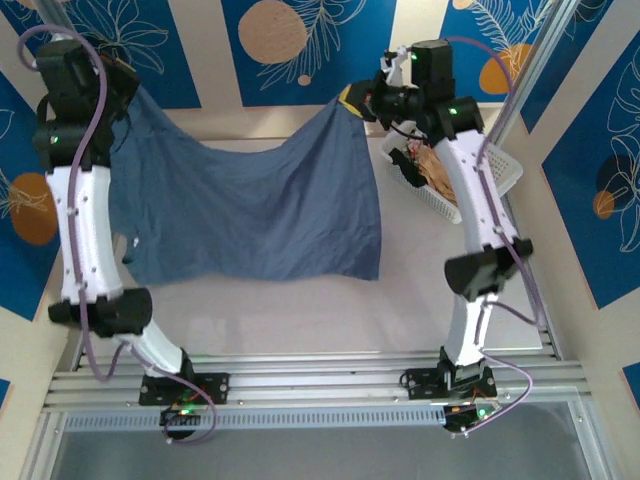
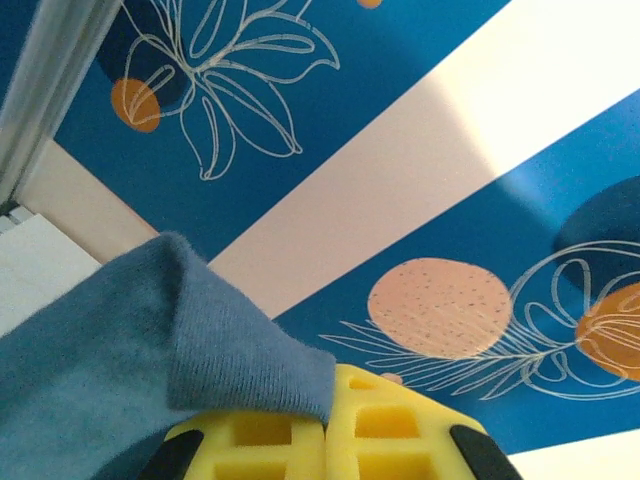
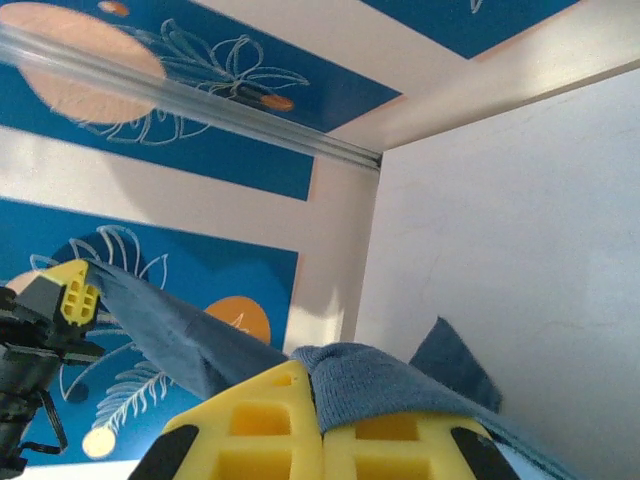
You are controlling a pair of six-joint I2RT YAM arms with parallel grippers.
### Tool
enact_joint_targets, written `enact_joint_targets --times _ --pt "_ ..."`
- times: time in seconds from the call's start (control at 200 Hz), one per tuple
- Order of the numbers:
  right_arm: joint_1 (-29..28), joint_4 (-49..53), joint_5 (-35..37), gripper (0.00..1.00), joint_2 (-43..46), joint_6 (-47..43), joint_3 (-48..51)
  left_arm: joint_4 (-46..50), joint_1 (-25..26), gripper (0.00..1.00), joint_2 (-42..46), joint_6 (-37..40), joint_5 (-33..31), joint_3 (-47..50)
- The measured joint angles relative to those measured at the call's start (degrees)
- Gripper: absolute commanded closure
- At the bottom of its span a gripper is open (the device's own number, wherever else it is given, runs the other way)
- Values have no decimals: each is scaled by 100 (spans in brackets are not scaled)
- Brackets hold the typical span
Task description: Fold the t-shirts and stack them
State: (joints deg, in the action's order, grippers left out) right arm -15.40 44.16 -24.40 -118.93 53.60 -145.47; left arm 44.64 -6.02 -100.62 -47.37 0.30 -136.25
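Note:
A slate-blue t-shirt [image 1: 260, 205] hangs stretched between both raised arms above the table, sagging in the middle, its lower hem draped onto the tabletop. My left gripper [image 1: 128, 88] is shut on the shirt's upper left corner; the cloth [image 2: 150, 330] folds over its yellow fingers [image 2: 250, 440]. My right gripper [image 1: 352, 100] is shut on the upper right corner. In the right wrist view the blue fabric [image 3: 390, 385] is pinched between the yellow fingers [image 3: 260, 420] and runs off toward the left gripper [image 3: 80, 295].
A white lattice basket [image 1: 495, 185] holding something tan lies at the back right, behind the right arm. The white tabletop [image 1: 300, 315] spreads in front of the shirt. Blue patterned walls [image 1: 280, 40] close in the back and sides.

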Motion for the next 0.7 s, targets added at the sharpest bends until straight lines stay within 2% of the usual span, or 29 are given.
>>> enact_joint_targets --times 0.135,0.315,0.44,0.58,0.655,0.7 --pt "168 -162 -223 100 -1215 407 -1447 -61 -330 100 -643 -7 372 -601" --pt "487 -841 -407 100 -1429 911 -1589 -428 -634 100 -809 -11 772 -1318" --pt "708 -1414 -415 100 -1180 1117 -1419 -802 -634 100 -391 -9 876 -1386" --pt "898 -1648 -518 100 -848 1283 -1300 -782 -619 100 317 31 984 -1307" --pt "935 -1456 -586 100 -706 1161 -1266 -638 -525 100 949 201 975 -772" --pt "925 -1228 -586 100 -595 1014 -1128 -597 -424 100 1447 304 935 -118"
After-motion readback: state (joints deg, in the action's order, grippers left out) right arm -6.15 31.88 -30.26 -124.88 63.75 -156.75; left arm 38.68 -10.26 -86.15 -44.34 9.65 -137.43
